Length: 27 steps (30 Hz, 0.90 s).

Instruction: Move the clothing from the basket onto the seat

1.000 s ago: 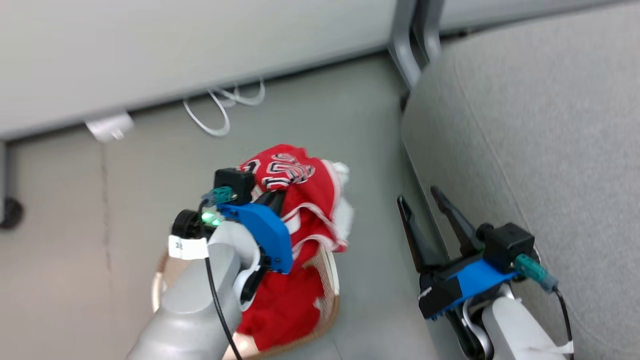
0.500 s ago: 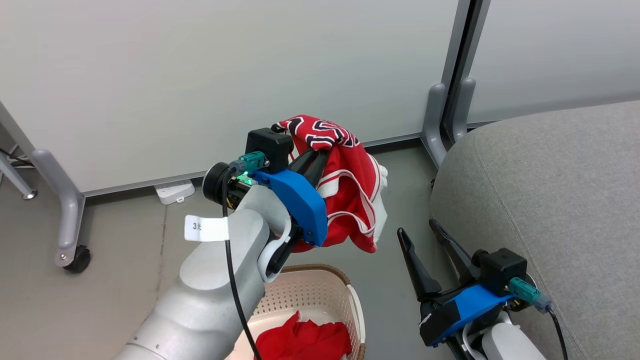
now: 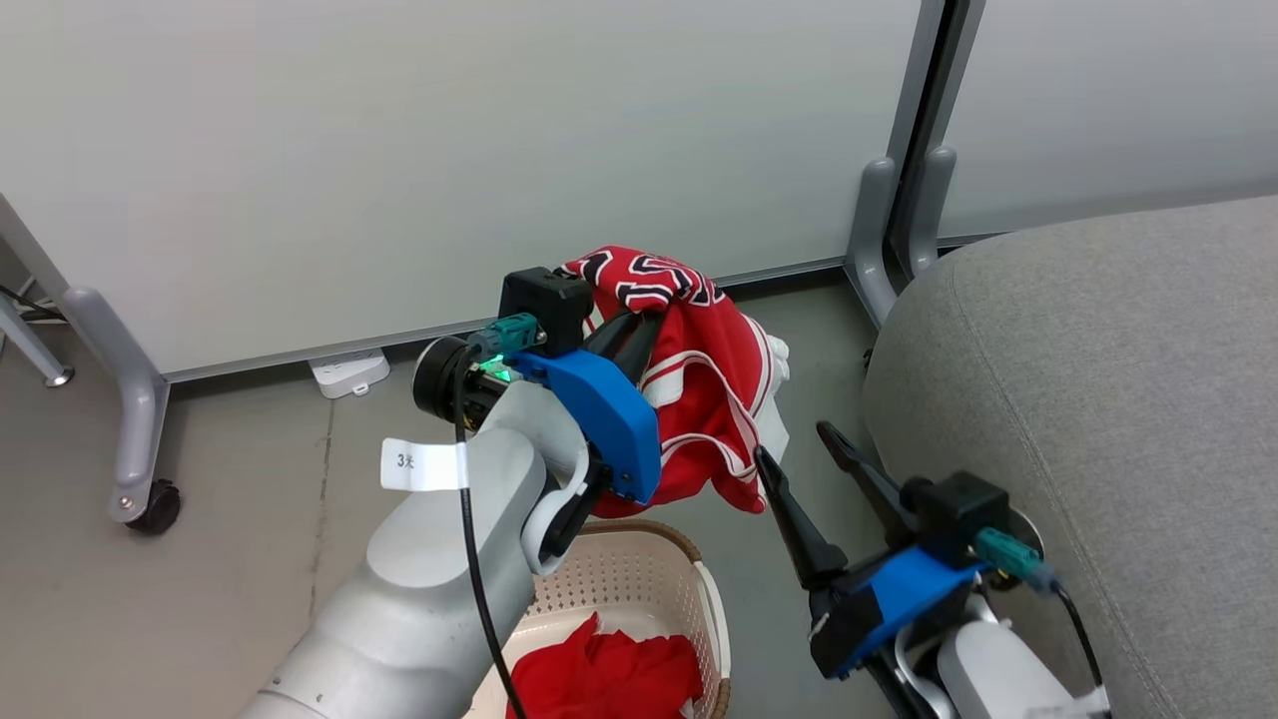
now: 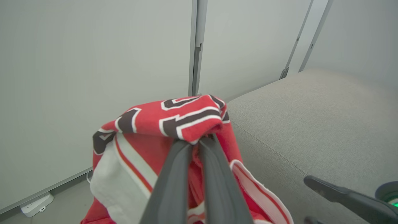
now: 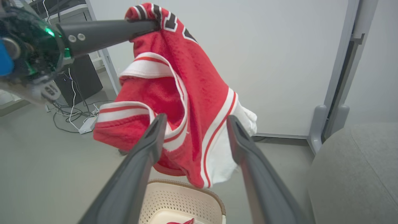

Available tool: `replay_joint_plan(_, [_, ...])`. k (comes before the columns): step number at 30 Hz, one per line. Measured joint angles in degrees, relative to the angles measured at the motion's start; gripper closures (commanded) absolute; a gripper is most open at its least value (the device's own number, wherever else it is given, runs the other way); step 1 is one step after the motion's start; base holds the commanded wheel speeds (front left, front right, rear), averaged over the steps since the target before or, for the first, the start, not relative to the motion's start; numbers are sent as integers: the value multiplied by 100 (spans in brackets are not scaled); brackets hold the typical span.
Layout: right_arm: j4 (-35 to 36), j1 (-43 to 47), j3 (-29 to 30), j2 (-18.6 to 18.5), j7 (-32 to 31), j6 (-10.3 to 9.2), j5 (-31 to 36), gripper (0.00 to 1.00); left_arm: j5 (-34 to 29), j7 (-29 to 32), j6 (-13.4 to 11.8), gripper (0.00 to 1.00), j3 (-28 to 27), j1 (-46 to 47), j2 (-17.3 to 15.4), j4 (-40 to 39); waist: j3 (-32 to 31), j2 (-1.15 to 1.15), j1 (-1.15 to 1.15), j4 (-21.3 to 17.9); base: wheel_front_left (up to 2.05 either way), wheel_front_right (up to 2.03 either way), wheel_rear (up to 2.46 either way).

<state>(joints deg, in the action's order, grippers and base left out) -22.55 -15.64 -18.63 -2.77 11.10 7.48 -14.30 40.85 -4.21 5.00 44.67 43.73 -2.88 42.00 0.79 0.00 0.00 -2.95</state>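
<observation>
My left gripper (image 3: 639, 325) is shut on a red jersey (image 3: 704, 399) with white stripes and black-and-white lettering, holding it in the air above the basket (image 3: 639, 569). From the pinched fold (image 4: 189, 119) the rest of the jersey (image 5: 186, 102) hangs down. A second red garment (image 3: 609, 674) lies in the cream perforated basket (image 5: 183, 202). My right gripper (image 3: 804, 444) is open, its fingers close beside the hanging jersey's lower edge. The light-grey seat (image 3: 1098, 399) is to the right, also seen as the seat (image 4: 311, 124).
Grey partition panels (image 3: 449, 150) on posts with feet (image 3: 879, 230) stand behind. A castor foot (image 3: 140, 499) and a white power strip (image 3: 347, 371) lie on the floor at left. Cables (image 5: 77, 115) trail on the floor.
The camera has tilted up since a second ago. My left gripper has lifted the jersey clear of the basket. My right gripper has moved left and up toward the hanging jersey.
</observation>
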Motion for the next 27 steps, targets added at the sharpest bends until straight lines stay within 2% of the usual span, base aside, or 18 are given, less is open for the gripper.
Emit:
replay_joint_plan(5, [-259,-485,-112,0,-430,0,148,0,52,-20,-43,100,75,2,0,-13,12,0,0,2,0,0,0])
replay_joint_plan(12, [-1080,-1248,-327,0,-687,0,57,0,152,-44,-51,100,235,5,1,-58,21,0,0,36,0,0,0])
replay_joint_plan(20, [-1991,-2000,-868,0,-641,0,-287,0,249,-48,-70,100,398,54,-1,-107,61,0,0,77,0,0,0])
replay_joint_plan(24, [-2460,-2438,-1306,-1,-511,0,-659,0,305,-52,-93,100,486,105,0,-138,76,0,1,93,0,0,0])
replay_joint_plan(25, [-2543,-2488,-1419,-2,-504,0,-765,12,312,-57,-92,100,515,107,-1,-141,73,0,1,101,0,0,0])
replay_joint_plan(26, [-2632,-2532,-1515,-2,-495,0,-854,75,312,-67,-92,100,552,113,0,-144,71,0,1,110,0,0,0])
replay_joint_plan(27, [-2694,-2562,-1611,-2,-488,0,-958,100,316,-67,-90,100,586,123,-1,-144,67,0,1,121,0,0,0])
